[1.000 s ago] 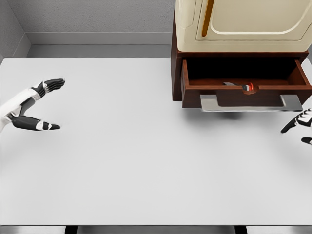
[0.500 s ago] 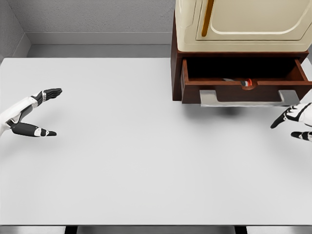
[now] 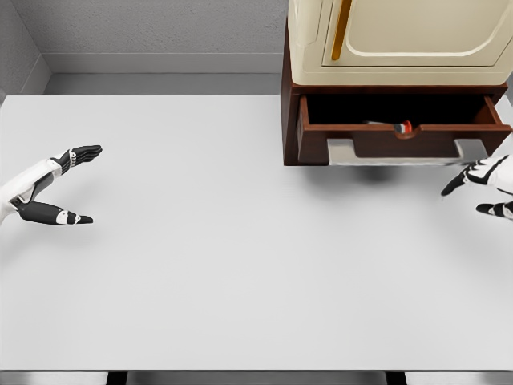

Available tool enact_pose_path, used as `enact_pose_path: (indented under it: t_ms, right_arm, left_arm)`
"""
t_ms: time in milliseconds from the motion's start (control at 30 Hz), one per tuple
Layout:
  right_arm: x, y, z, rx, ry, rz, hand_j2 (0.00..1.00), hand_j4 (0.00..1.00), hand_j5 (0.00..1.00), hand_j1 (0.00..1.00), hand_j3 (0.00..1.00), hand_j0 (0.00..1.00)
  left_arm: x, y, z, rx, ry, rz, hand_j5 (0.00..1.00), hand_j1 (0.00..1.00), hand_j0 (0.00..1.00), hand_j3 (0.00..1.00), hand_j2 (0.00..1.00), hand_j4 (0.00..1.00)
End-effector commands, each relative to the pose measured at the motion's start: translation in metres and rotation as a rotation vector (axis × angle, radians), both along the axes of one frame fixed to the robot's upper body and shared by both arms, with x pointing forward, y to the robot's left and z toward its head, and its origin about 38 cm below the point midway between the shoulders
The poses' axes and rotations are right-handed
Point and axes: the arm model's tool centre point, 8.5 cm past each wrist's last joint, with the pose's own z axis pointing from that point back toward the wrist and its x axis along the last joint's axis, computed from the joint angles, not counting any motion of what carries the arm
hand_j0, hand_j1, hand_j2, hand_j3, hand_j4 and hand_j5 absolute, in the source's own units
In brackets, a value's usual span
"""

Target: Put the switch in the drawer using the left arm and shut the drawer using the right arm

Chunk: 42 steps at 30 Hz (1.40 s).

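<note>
White table (image 3: 240,265) fills most of the head view; grey wall at 12 o'clock. Cabinet (image 3: 288,120) of dark red-brown wood stands at the table's 1 to 2 o'clock, with a cream appliance (image 3: 401,40) on top showing a tan vertical handle. Drawer (image 3: 405,132) is partly out of the cabinet, its front toward 6 o'clock, and a grey bar handle (image 3: 397,152) runs along the front's lower edge. Switch (image 3: 403,127) lies inside the drawer, close behind the front panel near its middle notch: a small red-and-white piece with a grey part toward 9 o'clock; most of it is hidden by the panel. Right hand (image 3: 485,188) enters at 3 o'clock, just below and to the right of the drawer handle's right end; fingers extended and parted, pointing toward 8 to 9 o'clock, holding nothing. Whether a fingertip touches the handle cannot be told. Left hand (image 3: 52,186) sits at 9 o'clock, well apart from the cabinet, above the bare table; fingers spread wide, upper digits pointing to 2 o'clock and thumb to 3 o'clock, holding nothing.
</note>
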Motion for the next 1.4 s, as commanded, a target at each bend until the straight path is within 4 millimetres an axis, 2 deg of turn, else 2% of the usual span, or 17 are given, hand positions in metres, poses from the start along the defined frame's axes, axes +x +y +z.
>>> enact_pose_path:
  t_ms: [0, 167, 267, 433, 600, 700, 900, 1200, 1367]
  right_arm:
    - [0.001, -0.004, -0.007, 0.006, 0.023, -0.017, 0.67, 0.67, 0.67, 0.67, 0.67, 0.67]
    - [0.005, -0.003, -0.001, 0.006, 0.001, -0.014, 0.69, 0.69, 0.69, 0.69, 0.69, 0.69]
    - [0.013, 0.005, -0.005, -0.007, 0.011, 0.009, 0.69, 0.69, 0.69, 0.69, 0.69, 0.69]
    - [0.019, 0.006, -0.009, -0.006, 0.019, 0.009, 0.69, 0.69, 0.69, 0.69, 0.69, 0.69]
    - [0.024, -0.002, -0.009, -0.005, 0.016, -0.021, 0.69, 0.69, 0.69, 0.69, 0.69, 0.69]
    - [0.035, 0.006, -0.010, -0.001, 0.016, -0.005, 0.70, 0.70, 0.70, 0.70, 0.70, 0.70]
    - [0.040, 0.010, -0.012, -0.011, 0.015, 0.003, 0.71, 0.71, 0.71, 0.71, 0.71, 0.71]
    - [0.053, 0.001, -0.010, -0.002, 0.008, -0.034, 0.72, 0.72, 0.72, 0.72, 0.72, 0.72]
    - [0.060, 0.003, -0.010, 0.006, 0.007, -0.036, 0.72, 0.72, 0.72, 0.72, 0.72, 0.72]
  left_arm:
    - [0.000, 0.001, 0.001, -0.007, -0.001, 0.003, 1.00, 1.00, 1.00, 1.00, 1.00, 1.00]
    - [0.000, -0.001, 0.000, -0.013, -0.001, 0.002, 1.00, 1.00, 1.00, 1.00, 1.00, 1.00]
    - [0.001, -0.002, 0.000, -0.015, -0.001, 0.001, 1.00, 1.00, 1.00, 1.00, 1.00, 1.00]
    - [0.000, -0.002, -0.001, -0.014, 0.000, 0.000, 1.00, 1.00, 1.00, 1.00, 1.00, 1.00]
    - [0.000, -0.002, -0.001, -0.014, 0.001, 0.002, 1.00, 1.00, 1.00, 1.00, 1.00, 1.00]
    - [0.000, -0.002, -0.001, -0.014, 0.001, 0.002, 1.00, 1.00, 1.00, 1.00, 1.00, 1.00]
    - [0.000, -0.002, -0.001, -0.016, 0.001, 0.001, 1.00, 1.00, 1.00, 1.00, 1.00, 1.00]
    - [0.001, -0.004, -0.002, -0.022, -0.001, 0.000, 1.00, 1.00, 1.00, 1.00, 1.00, 1.00]
    - [0.001, -0.004, -0.002, -0.022, 0.000, 0.001, 1.00, 1.00, 1.00, 1.00, 1.00, 1.00]
